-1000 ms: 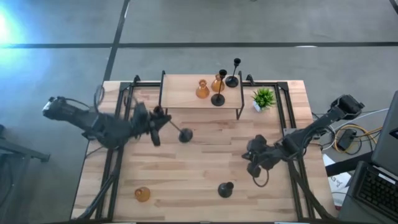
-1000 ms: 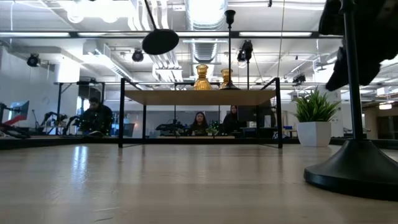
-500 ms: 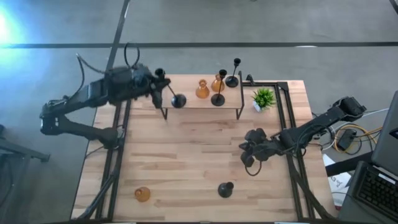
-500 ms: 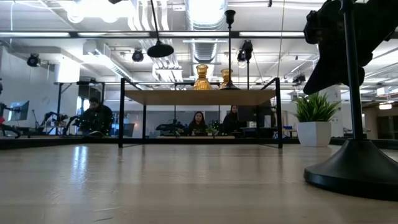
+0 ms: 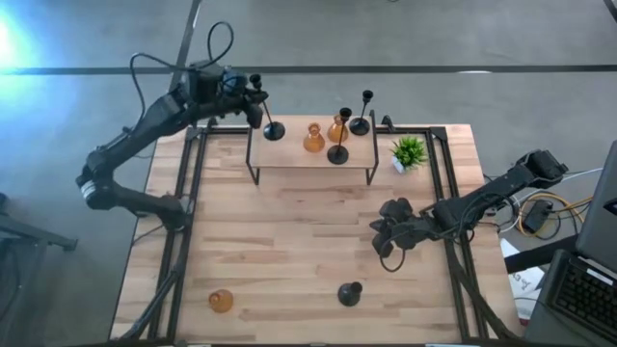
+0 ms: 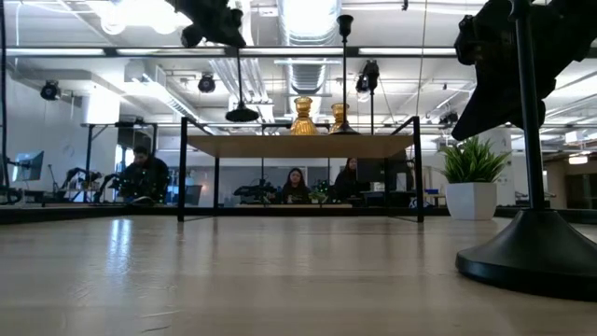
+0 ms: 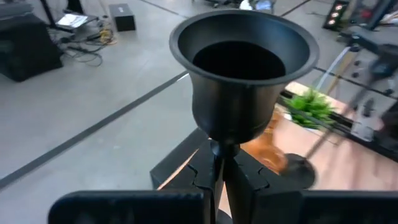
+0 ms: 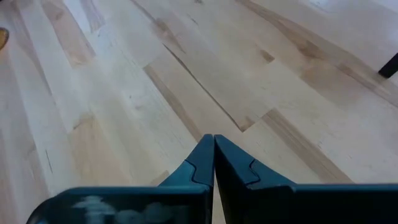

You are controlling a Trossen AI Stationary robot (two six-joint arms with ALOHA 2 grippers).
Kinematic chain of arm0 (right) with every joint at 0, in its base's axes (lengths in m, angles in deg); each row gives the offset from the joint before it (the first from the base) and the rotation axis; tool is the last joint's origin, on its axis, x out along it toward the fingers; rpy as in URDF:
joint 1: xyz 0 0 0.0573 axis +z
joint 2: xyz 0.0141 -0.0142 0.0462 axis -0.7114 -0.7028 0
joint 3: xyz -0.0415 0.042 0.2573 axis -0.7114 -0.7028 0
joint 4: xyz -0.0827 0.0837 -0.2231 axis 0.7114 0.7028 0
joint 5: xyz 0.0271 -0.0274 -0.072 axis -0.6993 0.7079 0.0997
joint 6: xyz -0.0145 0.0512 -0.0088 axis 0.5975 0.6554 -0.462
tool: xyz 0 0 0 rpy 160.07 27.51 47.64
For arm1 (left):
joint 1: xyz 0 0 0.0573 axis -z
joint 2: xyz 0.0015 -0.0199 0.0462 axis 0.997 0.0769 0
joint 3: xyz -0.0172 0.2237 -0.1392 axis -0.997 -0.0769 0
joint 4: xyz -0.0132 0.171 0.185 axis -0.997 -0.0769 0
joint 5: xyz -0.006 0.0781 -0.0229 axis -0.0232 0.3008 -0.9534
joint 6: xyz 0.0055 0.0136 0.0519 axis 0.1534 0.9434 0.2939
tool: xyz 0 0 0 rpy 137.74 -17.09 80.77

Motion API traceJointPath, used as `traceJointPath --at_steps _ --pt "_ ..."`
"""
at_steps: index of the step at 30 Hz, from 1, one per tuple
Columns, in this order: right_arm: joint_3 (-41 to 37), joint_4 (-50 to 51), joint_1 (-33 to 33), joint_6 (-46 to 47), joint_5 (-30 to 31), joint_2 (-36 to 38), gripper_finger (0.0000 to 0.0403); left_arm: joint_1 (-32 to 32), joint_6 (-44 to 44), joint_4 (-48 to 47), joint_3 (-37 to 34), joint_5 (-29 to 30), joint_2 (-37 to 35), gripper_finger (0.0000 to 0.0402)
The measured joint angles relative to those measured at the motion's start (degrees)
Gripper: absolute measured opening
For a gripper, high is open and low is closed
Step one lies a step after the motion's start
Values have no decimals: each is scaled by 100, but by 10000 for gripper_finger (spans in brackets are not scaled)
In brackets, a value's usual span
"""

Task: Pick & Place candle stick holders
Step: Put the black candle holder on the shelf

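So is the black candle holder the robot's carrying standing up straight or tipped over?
Upright. The left gripper pinches the black candle holder by its stem; low view shows its base hanging straight below.

Bright overhead lamps; glare top-left; left wrist background blurred.

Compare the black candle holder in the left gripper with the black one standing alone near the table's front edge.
The held black holder hangs by its thin stem in the shut left gripper, over the left end of the raised shelf; the front black holder stands free on the table, untouched. The held one has two amber holders nearby on the shelf; the front one stands alone. Both are black with a round base.
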Motion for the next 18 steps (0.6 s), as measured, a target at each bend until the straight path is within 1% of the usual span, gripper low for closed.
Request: traceJointPath --at_steps 5,11,14,18 --pt "0 0 0 2 -1 0 8 -325 145 52 193 -93 383 18" --pt "0 2 0 3 -1 0 8 -432 318 42 377 -129 769 18" --pt "0 2 0 2 -1 0 8 -471 406 26 438 -141 866 18" --pt "0 2 0 24 -5 0 8 -574 519 -260 472 -95 897 18"
